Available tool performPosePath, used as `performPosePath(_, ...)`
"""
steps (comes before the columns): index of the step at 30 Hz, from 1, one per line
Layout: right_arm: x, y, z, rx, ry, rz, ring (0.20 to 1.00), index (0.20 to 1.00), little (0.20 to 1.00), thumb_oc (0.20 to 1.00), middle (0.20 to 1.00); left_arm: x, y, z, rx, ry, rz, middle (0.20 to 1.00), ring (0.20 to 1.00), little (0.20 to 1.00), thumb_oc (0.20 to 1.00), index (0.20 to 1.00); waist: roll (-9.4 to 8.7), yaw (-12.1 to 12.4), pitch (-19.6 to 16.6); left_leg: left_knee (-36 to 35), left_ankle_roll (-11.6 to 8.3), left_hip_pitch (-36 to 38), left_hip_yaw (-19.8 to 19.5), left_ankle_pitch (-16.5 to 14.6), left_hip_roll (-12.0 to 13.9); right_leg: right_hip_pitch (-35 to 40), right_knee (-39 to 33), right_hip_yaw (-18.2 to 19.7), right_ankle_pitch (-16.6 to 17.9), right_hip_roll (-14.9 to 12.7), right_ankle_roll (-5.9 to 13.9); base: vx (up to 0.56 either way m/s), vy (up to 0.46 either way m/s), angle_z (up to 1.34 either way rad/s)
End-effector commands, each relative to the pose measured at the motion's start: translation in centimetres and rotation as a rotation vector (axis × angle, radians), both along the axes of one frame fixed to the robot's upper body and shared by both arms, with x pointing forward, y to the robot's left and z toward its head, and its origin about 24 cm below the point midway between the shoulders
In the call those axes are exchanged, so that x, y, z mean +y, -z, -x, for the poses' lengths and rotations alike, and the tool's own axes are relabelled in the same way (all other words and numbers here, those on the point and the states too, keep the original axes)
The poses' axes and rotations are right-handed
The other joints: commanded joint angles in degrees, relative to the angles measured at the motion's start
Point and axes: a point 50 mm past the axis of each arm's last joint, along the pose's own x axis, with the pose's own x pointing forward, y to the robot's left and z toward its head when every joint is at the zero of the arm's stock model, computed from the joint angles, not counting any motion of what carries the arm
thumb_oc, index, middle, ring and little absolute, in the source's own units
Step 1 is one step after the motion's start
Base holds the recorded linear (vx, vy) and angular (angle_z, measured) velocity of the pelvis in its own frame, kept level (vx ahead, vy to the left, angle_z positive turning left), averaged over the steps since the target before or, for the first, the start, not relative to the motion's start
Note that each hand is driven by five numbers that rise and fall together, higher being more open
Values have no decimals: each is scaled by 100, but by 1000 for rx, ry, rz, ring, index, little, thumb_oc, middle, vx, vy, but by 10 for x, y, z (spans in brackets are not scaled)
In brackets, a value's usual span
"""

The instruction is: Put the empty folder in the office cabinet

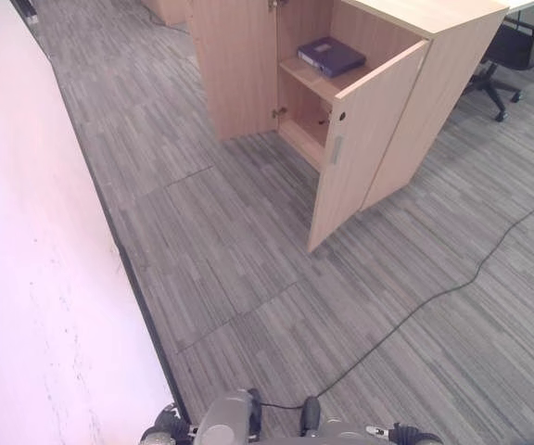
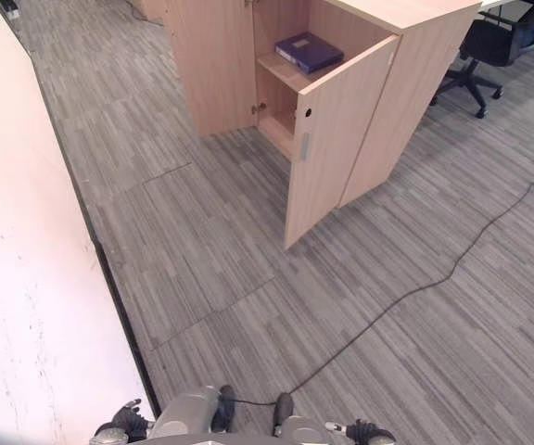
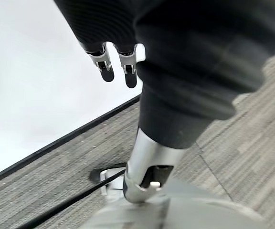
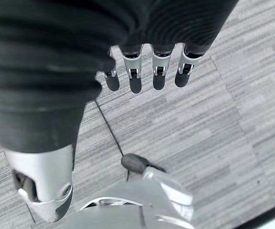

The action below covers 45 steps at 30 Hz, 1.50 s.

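Lying flat on the upper shelf point(image 1: 309, 79) of the wooden office cabinet point(image 1: 434, 83), the dark blue folder point(image 1: 331, 56) shows in the left eye view between two doors that stand open, the right door point(image 1: 360, 144) swung out over the grey striped carpet point(image 1: 248, 241); a pale wall point(image 1: 35, 278) runs along the left and a black office chair point(image 1: 508, 56) stands beyond the cabinet. The right eye view gives the same scene. In the left wrist view the left hand point(image 3: 116, 64) hangs above the carpet near the wall's dark skirting, fingers straight and holding nothing. In the right wrist view the right hand point(image 4: 147, 71) hangs over the carpet, fingers straight and relaxed, likewise empty.
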Motion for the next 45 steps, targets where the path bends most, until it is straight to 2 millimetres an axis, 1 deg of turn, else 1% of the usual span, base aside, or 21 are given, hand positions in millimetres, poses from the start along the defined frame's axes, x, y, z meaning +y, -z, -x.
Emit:
performPosePath(1,-12,-1,12,51,-53,60,1000,1000,1000,1000,1000,0,4,22,56,-26,11,1000,1000,1000,1000,1000,150,137,-225,-1976,49,-154,71,833,398,484,44,16,-271,-123,718,286,122,10)
performPosePath(5,-13,-1,15,62,-58,60,1000,1000,1000,1000,1000,-2,6,31,83,-47,20,1000,1000,1000,1000,1000,215,208,-301,-2463,22,-229,412,842,595,679,44,-45,-367,-141,818,291,143,9)
performPosePath(6,-10,1,21,88,-68,49,1000,1000,1000,1000,1000,-2,8,41,109,-56,17,1000,1000,1000,1000,1000,271,251,-436,-2463,-5,-123,453,1116,583,797,44,-68,-442,-186,897,353,185,-11)
performPosePath(7,-10,1,21,89,-68,49,1000,1000,1000,1000,1000,-2,8,41,109,-56,17,1000,1000,1000,1000,1000,270,251,-436,-2463,-5,-122,454,1116,583,797,44,-67,-442,-187,897,353,191,-11)
performPosePath(9,-5,3,28,118,-86,27,1000,1000,1000,1000,1000,3,7,46,121,-73,5,1000,1000,1000,1000,1000,202,319,-624,-2463,120,67,426,993,362,893,123,-64,-426,-522,1044,330,221,-14)
performPosePath(11,-2,4,30,123,-92,15,1000,1000,1000,1000,1000,4,7,46,119,-74,3,1000,1000,1000,1000,1000,179,344,-692,-2463,179,138,448,921,272,875,236,-58,-399,-666,1121,284,222,-19)
performPosePath(13,2,5,27,118,-101,2,1000,1000,1000,1000,1000,7,6,43,108,-72,-6,1000,1000,1000,1000,1000,95,373,-770,-2463,326,346,495,717,21,777,630,-28,-91,-1058,1295,301,292,-8)
performPosePath(16,4,4,16,69,-83,-11,1000,1000,1000,1000,1000,11,3,35,82,-56,-20,1000,1000,1000,1000,1000,29,389,-769,-2463,596,661,512,411,-416,511,1530,-20,687,-1601,1467,230,300,-4)
performPosePath(17,4,3,12,49,-68,-14,1000,1000,1000,1000,1000,13,3,34,76,-57,-22,1000,1000,1000,1000,1000,40,380,-755,-2463,693,762,491,310,-558,402,1952,-45,1028,-1777,1468,332,450,-2)
performPosePath(18,2,2,7,29,-58,-15,1000,1000,1000,1000,1000,15,2,33,72,-60,-28,1000,1000,1000,1000,1000,35,360,-698,-2463,884,1044,365,20,-885,210,2924,-45,1616,-2159,1561,225,365,13)
performPosePath(19,2,2,7,27,-58,-15,1000,1000,1000,1000,1000,15,2,33,70,-60,-28,1000,1000,1000,1000,1000,65,370,-698,-2463,923,996,422,109,-857,180,2886,-93,1680,-2143,1489,258,361,22)
performPosePath(21,3,1,1,-1,-66,-13,1000,1000,1000,1000,1000,22,0,32,72,-58,-46,1000,1000,1000,1000,1000,87,310,-567,-2463,1081,1353,281,-270,-1102,-180,3995,-246,1971,-2518,1633,227,302,50)
performPosePath(22,3,1,1,-1,-67,-13,1000,1000,1000,1000,1000,22,0,32,72,-58,-46,1000,1000,1000,1000,1000,78,310,-567,-2463,1085,1350,284,-272,-1113,-198,4021,-233,1960,-2533,1636,254,186,75)
performPosePath(23,6,0,-7,-31,-78,-18,1000,1000,1000,1000,1000,21,0,29,63,-55,-47,1000,1000,1000,1000,1000,202,210,-421,-2463,1048,1557,122,-329,-972,-708,4149,-267,1408,-2344,1404,171,-7,54)
performPosePath(25,6,-1,-8,-35,-80,-20,1000,1000,1000,1000,1000,20,0,28,61,-50,-46,1000,1000,1000,1000,1000,254,160,-344,-2463,1029,1646,42,-316,-912,-879,4021,-216,1195,-2181,1314,126,-48,28)
performPosePath(26,7,-2,-14,-51,-77,-25,1000,1000,1000,1000,1000,17,1,28,66,-35,-42,1000,1000,1000,1000,1000,373,19,-174,-2463,999,1766,-76,-205,-787,-1250,3456,-131,945,-1666,1039,29,-67,45)
performPosePath(27,7,-2,-14,-51,-77,-25,1000,1000,1000,1000,1000,16,1,28,66,-35,-42,1000,1000,1000,1000,1000,383,17,-169,-2463,994,1772,-79,-207,-775,-1233,3437,-142,951,-1653,1034,75,-106,62)
performPosePath(29,9,-2,-15,-57,-72,-32,1000,1000,1000,1000,1000,13,2,31,81,-24,-34,1000,1000,1000,1000,1000,346,-134,-36,-2463,905,1986,-276,-283,-757,-1523,2511,104,923,-1091,1013,148,-136,58)
performPosePath(33,9,1,-6,-33,-40,-35,1000,1000,1000,1000,1000,13,2,31,83,-3,-33,1000,1000,1000,1000,1000,94,-260,-8,-2463,803,2241,-709,-457,-849,-1498,1030,641,1092,-563,1164,192,-136,38)
performPosePath(37,11,4,7,16,-33,-47,1000,1000,1000,1000,1000,13,3,37,102,-24,-30,1000,1000,1000,1000,1000,23,-218,-202,-2463,768,2208,-804,-516,-771,-1154,624,657,1081,-433,1106,180,-138,73)
performPosePath(45,13,5,11,39,-83,-37,1000,1000,1000,1000,1000,10,4,38,106,-13,-23,1000,1000,1000,1000,1000,11,-169,-374,-2463,622,2305,-933,-598,-478,-851,503,453,827,-217,975,157,-116,8)
